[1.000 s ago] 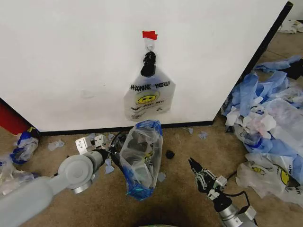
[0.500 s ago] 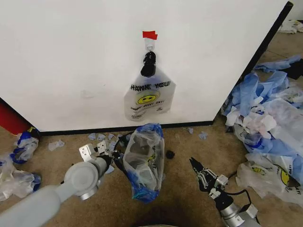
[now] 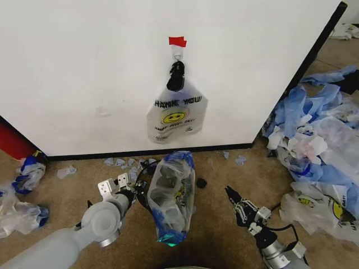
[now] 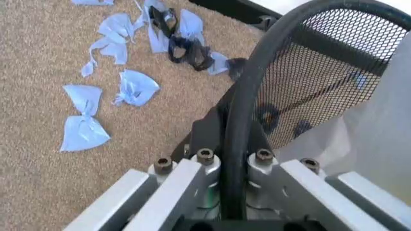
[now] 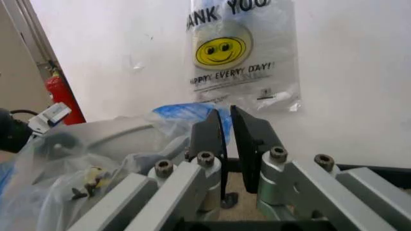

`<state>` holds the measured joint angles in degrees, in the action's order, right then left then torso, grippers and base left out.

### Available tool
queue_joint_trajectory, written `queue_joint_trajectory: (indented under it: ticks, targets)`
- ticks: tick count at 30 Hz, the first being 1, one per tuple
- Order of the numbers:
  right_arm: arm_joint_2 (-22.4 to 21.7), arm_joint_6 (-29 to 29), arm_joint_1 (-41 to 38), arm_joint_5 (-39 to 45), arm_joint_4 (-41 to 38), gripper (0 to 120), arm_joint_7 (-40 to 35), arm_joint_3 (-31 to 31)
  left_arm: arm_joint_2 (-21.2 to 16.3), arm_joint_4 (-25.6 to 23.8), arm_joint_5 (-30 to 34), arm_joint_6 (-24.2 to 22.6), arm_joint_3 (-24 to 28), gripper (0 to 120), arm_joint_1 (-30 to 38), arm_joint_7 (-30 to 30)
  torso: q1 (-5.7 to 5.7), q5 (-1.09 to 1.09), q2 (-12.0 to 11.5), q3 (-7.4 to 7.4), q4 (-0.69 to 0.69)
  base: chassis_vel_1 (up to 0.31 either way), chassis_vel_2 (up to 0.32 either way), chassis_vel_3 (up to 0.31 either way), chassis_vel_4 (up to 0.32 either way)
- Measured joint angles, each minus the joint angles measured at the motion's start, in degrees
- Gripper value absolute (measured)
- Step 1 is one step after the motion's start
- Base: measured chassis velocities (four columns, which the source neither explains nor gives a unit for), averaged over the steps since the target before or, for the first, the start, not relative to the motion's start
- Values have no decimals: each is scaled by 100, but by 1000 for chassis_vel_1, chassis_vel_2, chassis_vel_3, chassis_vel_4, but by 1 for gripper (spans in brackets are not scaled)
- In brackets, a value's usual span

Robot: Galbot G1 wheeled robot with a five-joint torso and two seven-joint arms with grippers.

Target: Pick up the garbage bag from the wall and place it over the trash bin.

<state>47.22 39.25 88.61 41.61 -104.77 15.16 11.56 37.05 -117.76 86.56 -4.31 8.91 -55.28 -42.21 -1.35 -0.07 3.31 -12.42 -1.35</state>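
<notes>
**Right now: L gripper clamped on bin rim, bag draped over bin**

Your left gripper (image 3: 136,189) is held above the floor, just in front of the wall (image 3: 84,67), w/ its fingers closed on the black rim of the trash bin (image 4: 308,82). In the left wrist view you see the rim running straight down between the two pads, mesh side beyond it. The bin (image 3: 162,188) is tipped, mouth facing you and the head cam.

The garbage bag (image 3: 171,196) is wrapped over the bin: clear plastic around the mesh, blue trim at the top edge nearest the wall and at the bottom end nearest you. From the right wrist cam the bag (image 5: 96,159) shows as crumpled clear film w/ a blue edge.

Your right gripper (image 3: 234,203) hovers near the bin's right side, apart from it, holding nothing; fingers nearly together, only a thin gap in its wrist view (image 5: 228,139).

On the wall above hangs the THANK YOU bag (image 3: 176,115) on a black clip (image 3: 176,75), under the red tape (image 3: 177,41). Blue scraps (image 4: 103,106) litter the carpet.
</notes>
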Motion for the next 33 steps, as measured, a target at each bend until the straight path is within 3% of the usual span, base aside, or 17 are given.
queue_joint_trajectory:
  ticks: [7,16,19,25,27,30,33]
  targets:
    - [10,0,3,0,-4,8,1,4,-50,-133,-18,-53,-104,5,-145,13,0,0,0,0,0,0,0,0,0]
    - [12,6,22,-1,-33,7,17,19,-95,-336,3,-95,-198,41,-264,7,0,0,0,0,0,0,0,0,0]
    - [12,6,22,-1,-43,7,18,20,-111,-371,0,-100,-225,48,-292,6,0,0,0,0,0,0,0,0,0]
    - [12,9,22,1,-49,7,20,22,-117,-382,-4,-105,-236,74,-301,5,0,0,0,0,0,0,0,0,0]
    - [12,10,22,1,-50,7,20,23,-118,-382,-4,-106,-236,78,-301,4,0,0,0,0,0,0,0,0,0]
    - [-7,-55,21,72,-279,7,-77,-25,-317,-250,-678,-81,-365,92,-357,346,0,2,0,0,-1,0,0,0,0]
    - [-25,-99,24,107,-374,7,-163,-61,-401,-204,-916,-56,-428,96,-395,488,0,4,0,0,1,0,0,0,0]
